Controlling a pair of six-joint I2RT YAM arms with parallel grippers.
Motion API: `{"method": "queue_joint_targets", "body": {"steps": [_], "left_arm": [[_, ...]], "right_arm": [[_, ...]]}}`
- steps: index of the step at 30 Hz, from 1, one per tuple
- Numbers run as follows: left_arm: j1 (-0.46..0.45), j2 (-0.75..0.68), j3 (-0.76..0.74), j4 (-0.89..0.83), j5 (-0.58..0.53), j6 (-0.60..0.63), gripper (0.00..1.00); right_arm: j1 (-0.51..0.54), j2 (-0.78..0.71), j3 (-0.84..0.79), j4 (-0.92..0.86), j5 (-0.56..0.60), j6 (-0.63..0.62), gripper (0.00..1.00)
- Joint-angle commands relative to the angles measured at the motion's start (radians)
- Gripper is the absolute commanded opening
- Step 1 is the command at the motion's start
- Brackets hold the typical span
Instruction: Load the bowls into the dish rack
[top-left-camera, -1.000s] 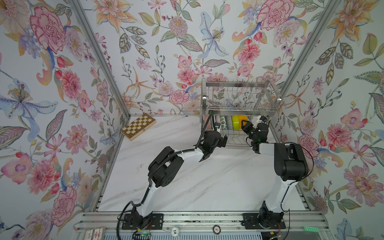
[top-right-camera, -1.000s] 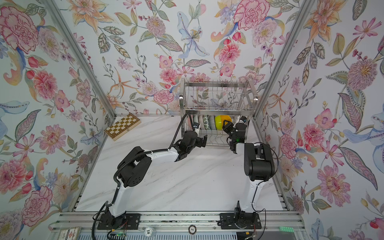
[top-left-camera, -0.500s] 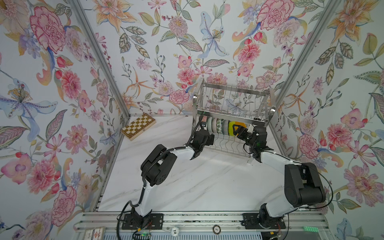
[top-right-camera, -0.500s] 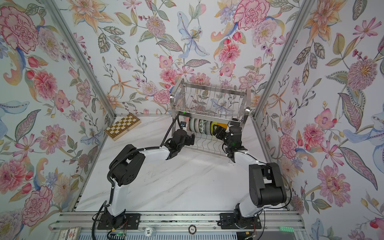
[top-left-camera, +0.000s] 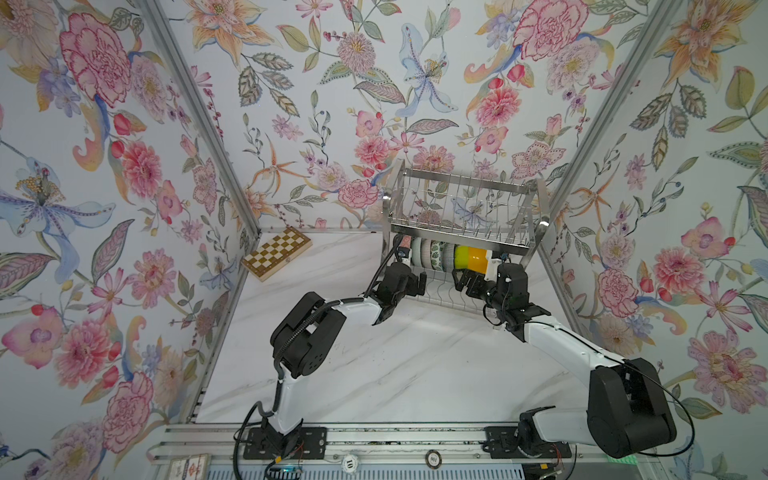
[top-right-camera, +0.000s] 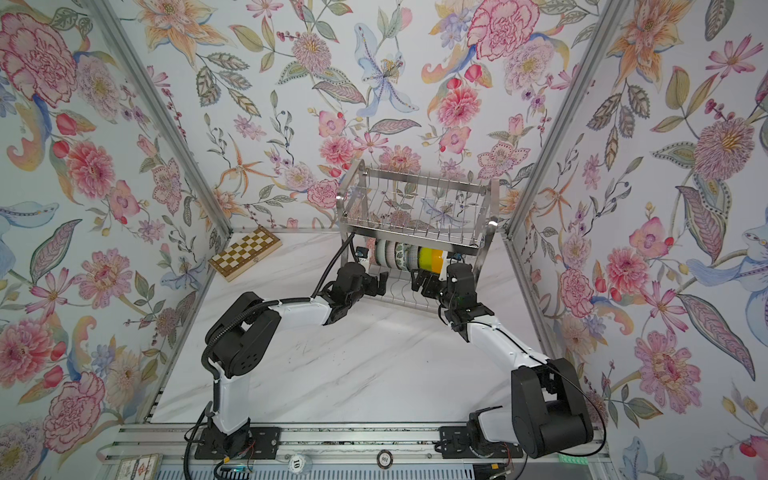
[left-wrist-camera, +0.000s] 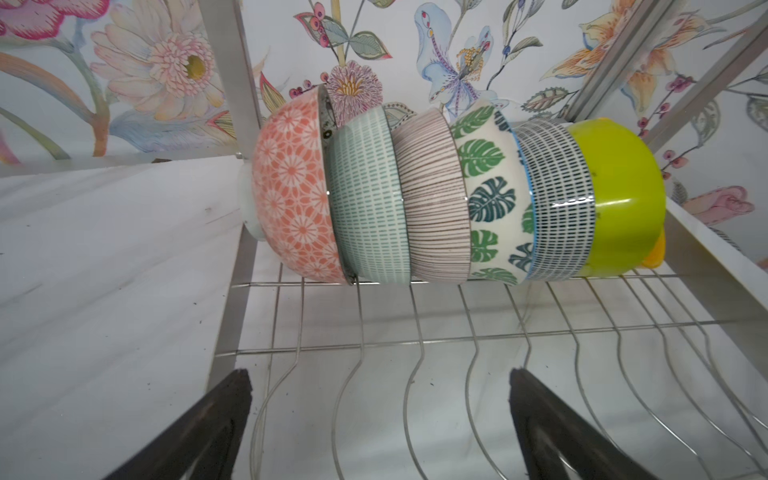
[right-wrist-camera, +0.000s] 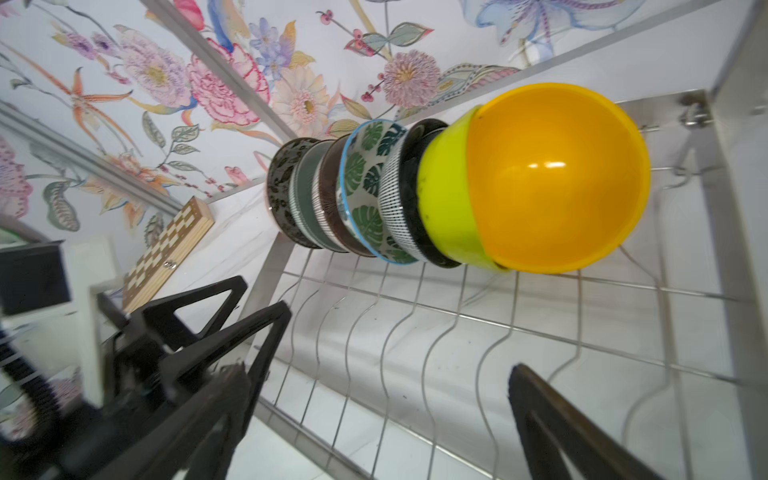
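The steel dish rack (top-left-camera: 465, 243) (top-right-camera: 415, 239) stands at the back right. Several bowls lean on edge in a tight row on its lower tier. From one end they run pink (left-wrist-camera: 291, 195), mint (left-wrist-camera: 365, 199), striped (left-wrist-camera: 432, 199), leaf-print (left-wrist-camera: 494, 199), black-and-white (left-wrist-camera: 561, 199), lime green (left-wrist-camera: 623, 195) (top-left-camera: 460, 257), then orange-yellow (right-wrist-camera: 557, 178) (top-left-camera: 477, 258). My left gripper (top-left-camera: 420, 283) (left-wrist-camera: 379, 376) hovers open over the shelf wires in front of the row. Facing it, my right gripper (top-left-camera: 463, 282) (right-wrist-camera: 376, 370) is open and empty, just short of the orange-yellow bowl.
A wooden chessboard (top-left-camera: 276, 252) (top-right-camera: 245, 253) lies at the back left by the wall. The rack's upper tier (top-left-camera: 463, 203) hangs over the bowls, and its flat side legs (left-wrist-camera: 232, 291) flank the shelf. Both grippers sit close together at the rack's front edge.
The right gripper has opened and backed away from the orange-yellow bowl, which stays in the row. The left gripper has drawn back slightly. The rack sits a little further left than a second ago.
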Motion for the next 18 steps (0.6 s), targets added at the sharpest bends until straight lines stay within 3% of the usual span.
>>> {"method": "queue_joint_targets", "body": {"steps": [1,5,11,18], "left_arm": [[-0.030,-0.066,-0.012,0.122,0.076,-0.019,0.99],[-0.065,-0.086,-0.034,0.141,0.075,-0.027,0.99],[-0.093,-0.114,-0.089,0.177,0.080,-0.051,0.99],[-0.110,-0.148,-0.152,0.206,0.077,-0.056,0.99]], "right_arm": [[0.005,0.054,0.045,-0.067,0.181,0.070,0.99],[0.005,0.158,0.109,-0.088,0.313,0.197,0.99],[0.006,0.304,0.194,-0.064,0.353,0.387,0.96],[0.004,0.358,0.227,-0.051,0.437,0.556,0.87]]}}
